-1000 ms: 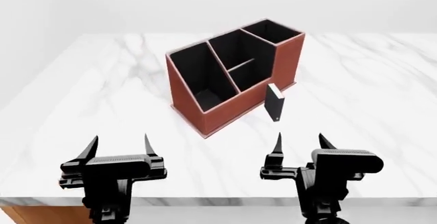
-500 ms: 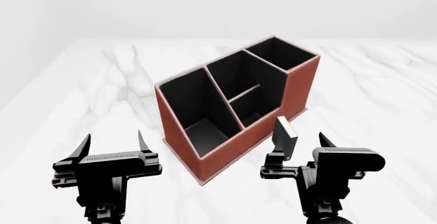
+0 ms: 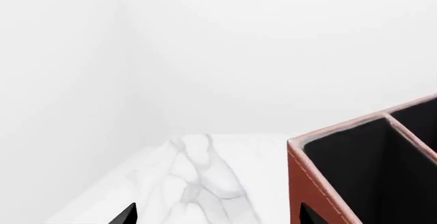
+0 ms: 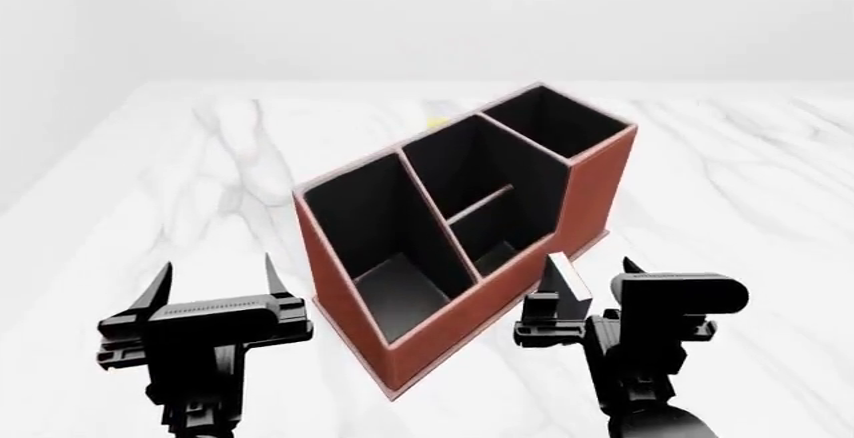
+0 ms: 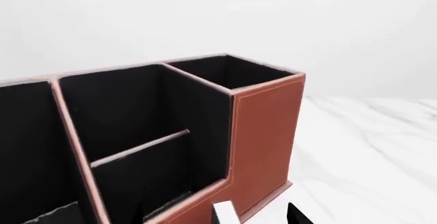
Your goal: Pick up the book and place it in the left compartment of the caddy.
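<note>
The reddish-brown caddy [image 4: 594, 198] stands slantwise on the white marble table [image 4: 160, 188]. Its left compartment [image 4: 380, 238], long and black-lined, is empty. The small black book [image 4: 566, 283] stands upright against the caddy's near wall. My right gripper [image 4: 583, 284] is open, with the book between its fingers and gaps on both sides. The right wrist view shows the book's white top [image 5: 226, 213], the caddy [image 5: 263, 137] and the right gripper [image 5: 218, 217]. My left gripper [image 4: 214, 280] is open and empty, left of the caddy. The left wrist view shows the left gripper [image 3: 217, 217] and the caddy's corner [image 3: 315, 183].
The caddy's middle slot with a crosswise divider [image 4: 481, 203] and its small square slot [image 4: 554, 123] are empty. A small yellowish spot [image 4: 435, 123] shows on the table behind the caddy. A plain white wall stands beyond the table.
The head view has closed in and the caddy and book now sit nearer to both grippers. The book has come between the right gripper's fingers. Both grippers stay open.
</note>
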`<state>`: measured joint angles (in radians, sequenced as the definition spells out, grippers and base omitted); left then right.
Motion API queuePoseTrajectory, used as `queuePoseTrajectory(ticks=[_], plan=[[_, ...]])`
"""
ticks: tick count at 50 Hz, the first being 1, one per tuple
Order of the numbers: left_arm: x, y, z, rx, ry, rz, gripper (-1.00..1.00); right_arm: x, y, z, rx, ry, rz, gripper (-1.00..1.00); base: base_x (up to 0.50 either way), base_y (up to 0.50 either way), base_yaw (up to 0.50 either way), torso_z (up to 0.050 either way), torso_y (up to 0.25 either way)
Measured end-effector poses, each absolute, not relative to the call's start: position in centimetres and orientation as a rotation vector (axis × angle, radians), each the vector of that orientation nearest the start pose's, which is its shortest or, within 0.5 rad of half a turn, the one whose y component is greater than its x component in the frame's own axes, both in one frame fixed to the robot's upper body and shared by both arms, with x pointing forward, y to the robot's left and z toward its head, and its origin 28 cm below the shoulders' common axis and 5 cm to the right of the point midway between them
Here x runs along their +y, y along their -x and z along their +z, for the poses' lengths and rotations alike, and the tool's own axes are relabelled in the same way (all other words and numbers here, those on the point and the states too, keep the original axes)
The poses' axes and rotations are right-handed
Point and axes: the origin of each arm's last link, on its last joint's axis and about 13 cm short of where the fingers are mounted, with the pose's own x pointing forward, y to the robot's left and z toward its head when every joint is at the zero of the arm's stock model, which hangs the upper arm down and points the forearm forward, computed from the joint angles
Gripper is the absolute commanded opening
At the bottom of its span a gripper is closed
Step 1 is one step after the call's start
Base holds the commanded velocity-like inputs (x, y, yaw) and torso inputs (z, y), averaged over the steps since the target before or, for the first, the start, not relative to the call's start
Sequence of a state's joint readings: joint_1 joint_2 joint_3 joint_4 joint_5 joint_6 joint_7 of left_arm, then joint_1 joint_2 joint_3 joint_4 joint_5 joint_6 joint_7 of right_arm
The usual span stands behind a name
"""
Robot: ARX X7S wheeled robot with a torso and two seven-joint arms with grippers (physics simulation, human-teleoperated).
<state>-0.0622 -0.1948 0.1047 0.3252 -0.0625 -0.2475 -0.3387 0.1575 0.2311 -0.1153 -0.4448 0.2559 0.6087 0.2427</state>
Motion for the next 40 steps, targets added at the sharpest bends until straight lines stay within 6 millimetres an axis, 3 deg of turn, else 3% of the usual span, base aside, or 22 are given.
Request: queuePoseTrajectory(ticks=[10,21,40], plan=[[22.4,-22.1,7.8,-0.148,-0.108,0.217,1.00,-12.7,-24.2,12.1,0.172,0.105,0.043,1.00,0.00,0.00,0.00,0.000,0.000],[22.4,-22.1,7.7,-0.147,-0.105,0.221,1.00,-14.8,-26.5,13.1,0.306,0.137,0.103,1.00,0.00,0.00,0.00,0.000,0.000],[22.5,-22.2,7.6,-0.143,-0.102,0.224,1.00,-17.1,-28.7,12.8,0.422,0.115,0.099,1.00,0.00,0.00,0.00,0.000,0.000]])
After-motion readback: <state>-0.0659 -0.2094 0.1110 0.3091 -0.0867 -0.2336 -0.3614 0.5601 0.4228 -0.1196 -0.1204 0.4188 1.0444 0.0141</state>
